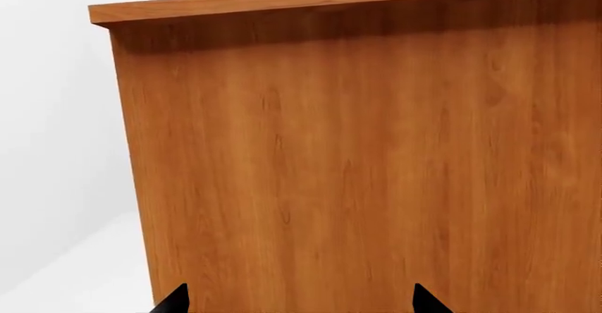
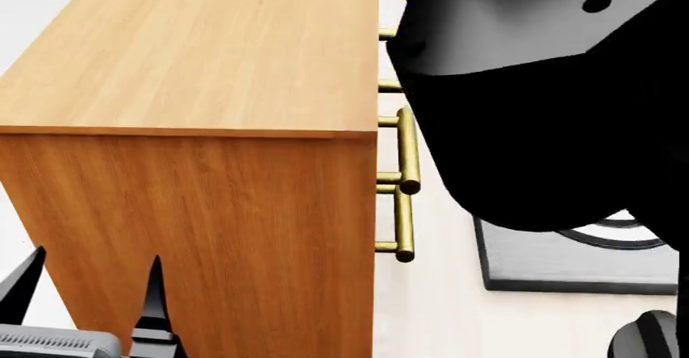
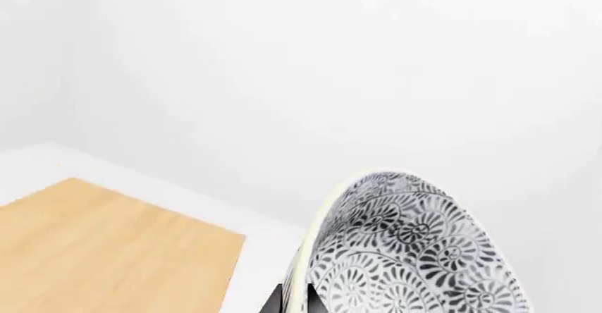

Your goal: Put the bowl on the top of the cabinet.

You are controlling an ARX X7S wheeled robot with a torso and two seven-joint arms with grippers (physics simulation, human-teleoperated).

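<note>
Currently the right gripper [image 3: 299, 300] clamps the bowl [image 3: 404, 256] by its rim, tilted, raised beside the cabinet [image 3: 113, 249] top; the left gripper [image 1: 299, 302], open and empty, faces the cabinet's side.

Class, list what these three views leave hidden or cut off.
- Head view: the bowl is hidden behind the right arm.
- Right wrist view: the frame edge cuts the bowl; the grip on it is barely visible.
- Left wrist view: only the cabinet side shows; the handles are unseen.
</note>
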